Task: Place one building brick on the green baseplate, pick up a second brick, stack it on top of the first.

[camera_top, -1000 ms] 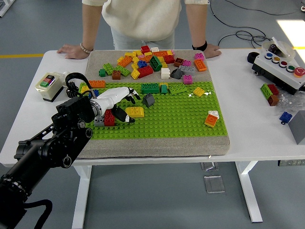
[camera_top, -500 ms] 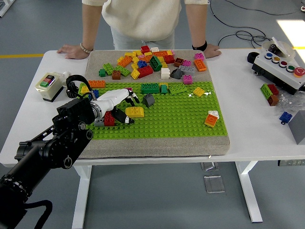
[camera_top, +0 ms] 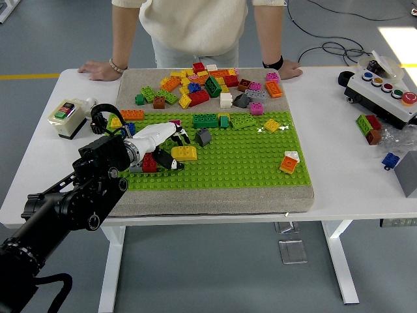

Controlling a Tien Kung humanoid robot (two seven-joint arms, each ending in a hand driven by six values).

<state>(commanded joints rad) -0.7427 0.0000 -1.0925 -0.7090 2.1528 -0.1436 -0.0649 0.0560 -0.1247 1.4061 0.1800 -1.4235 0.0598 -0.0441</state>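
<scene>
Robot hand (camera_top: 163,140), fingers loose, empty, over yellow brick (camera_top: 184,153); I'd pinch its long sides squarely.

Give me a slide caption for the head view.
Left hand hovers open by a yellow brick on the green baseplate; a person leans on the table.

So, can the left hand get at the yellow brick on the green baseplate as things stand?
Probably yes. The left hand is right beside the yellow brick, fingers spread above its left end, and nothing lies between them. The red brick sits under the wrist, out of the way.
</scene>
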